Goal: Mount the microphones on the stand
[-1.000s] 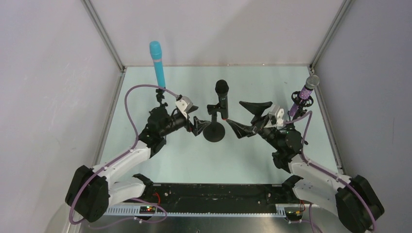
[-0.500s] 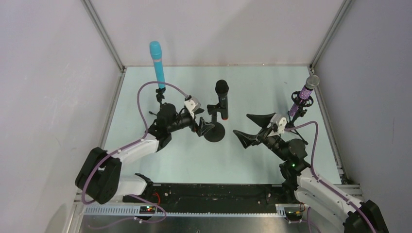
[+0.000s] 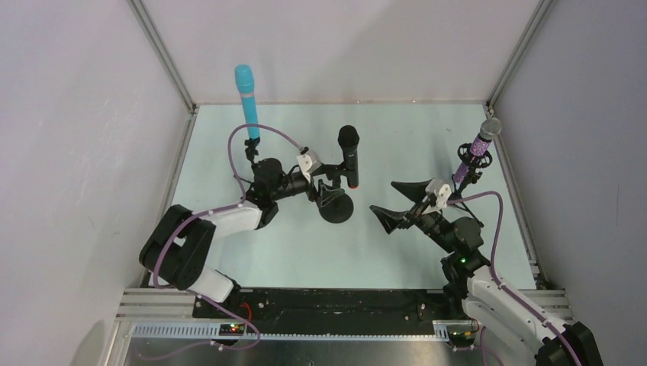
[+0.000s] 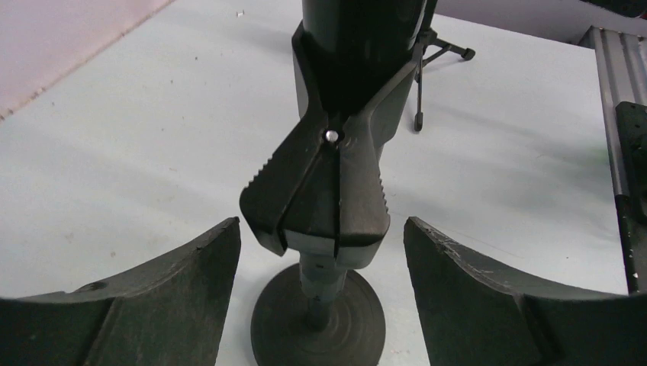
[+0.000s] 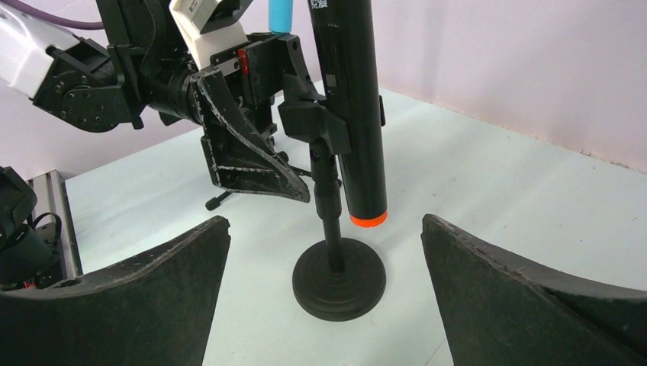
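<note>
Left gripper (image 4: 319,240) spread astride the clip (image 4: 305,191) on the black microphone (image 3: 349,156); right gripper (image 5: 324,223) spread opposite.

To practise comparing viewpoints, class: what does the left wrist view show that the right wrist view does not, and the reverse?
Left wrist only: the pivot pin and ridged handles of the clip, between the open left fingers. Right wrist only: the orange end of the black microphone, the left gripper at the clip, the tip of the cyan microphone. Both: the black microphone clipped in, and the round base of the stand.
</note>
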Motion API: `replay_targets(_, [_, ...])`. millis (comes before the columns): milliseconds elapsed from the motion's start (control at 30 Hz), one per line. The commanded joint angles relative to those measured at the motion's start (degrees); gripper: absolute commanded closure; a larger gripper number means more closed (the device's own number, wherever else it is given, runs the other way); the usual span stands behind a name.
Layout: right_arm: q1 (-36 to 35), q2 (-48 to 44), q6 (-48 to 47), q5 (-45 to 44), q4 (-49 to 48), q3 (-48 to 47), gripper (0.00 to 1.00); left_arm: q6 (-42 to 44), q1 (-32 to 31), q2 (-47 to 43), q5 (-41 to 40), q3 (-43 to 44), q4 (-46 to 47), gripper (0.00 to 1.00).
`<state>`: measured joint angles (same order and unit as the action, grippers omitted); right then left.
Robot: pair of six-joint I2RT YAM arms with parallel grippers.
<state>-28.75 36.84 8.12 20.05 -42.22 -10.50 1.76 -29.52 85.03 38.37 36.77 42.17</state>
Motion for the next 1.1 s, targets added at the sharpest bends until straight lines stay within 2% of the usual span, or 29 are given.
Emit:
replay_targets(0, [0.6, 0.1, 0.4, 1.1, -0.6, 0.1, 0.0, -2.1, 0.7, 1.7, 3.8, 1.1, 12.6, 0.2])
replay_targets(133, [0.7, 0.8, 0.6, 1.3, -1.2, 0.2, 0.0, -6.2, 1.6, 4.1, 4.3, 0.9, 17.2, 0.26])
replay_targets(200, [0.7, 1.1, 0.7, 1.5, -1.5, 0.2, 0.0, -8.0, 2.2, 5.3, 5.3, 1.1, 18.7, 0.35])
replay_targets(267, [0.7, 1.5, 0.7, 1.6, -1.7, 0.2, 0.0, -9.3, 2.5, 6.3, 6.6, 1.3, 20.1, 0.39])
replay_targets(567, [0.7, 2.9, 0.9, 1.8, -2.5, 0.1, 0.0, -10.3, 2.7, 8.6, 9.4, 2.4, 21.9, 0.5])
replay_targets(667, [0.7, 3.3, 0.5, 2.2, -2.3, 0.1, 0.0, -10.9, 2.7, 9.3, 10.5, 2.8, 22.3, 0.62])
replay_targets(700, [0.7, 3.6, 0.3, 2.4, -2.2, 0.1, 0.0, -11.0, 2.7, 9.4, 10.9, 3.0, 22.4, 0.71])
replay_targets(867, [0.7, 4.8, -0.7, 3.4, -1.3, -0.1, 0.0, -11.3, 2.7, 9.3, 11.8, 3.3, 22.9, 0.89])
replay_targets(900, [0.8, 5.0, -0.8, 3.5, -1.3, -0.1, 0.0, -11.4, 2.7, 9.1, 12.0, 3.3, 23.0, 0.96])
replay_targets(967, [0.7, 5.7, -1.4, 3.9, -1.1, -0.2, 0.0, -11.7, 2.7, 8.9, 12.4, 3.3, 23.1, 0.99])
replay_targets(1067, [0.7, 6.8, -1.9, 4.1, -0.7, -0.2, 0.0, -12.4, 2.7, 8.3, 12.6, 3.3, 23.4, 1.0])
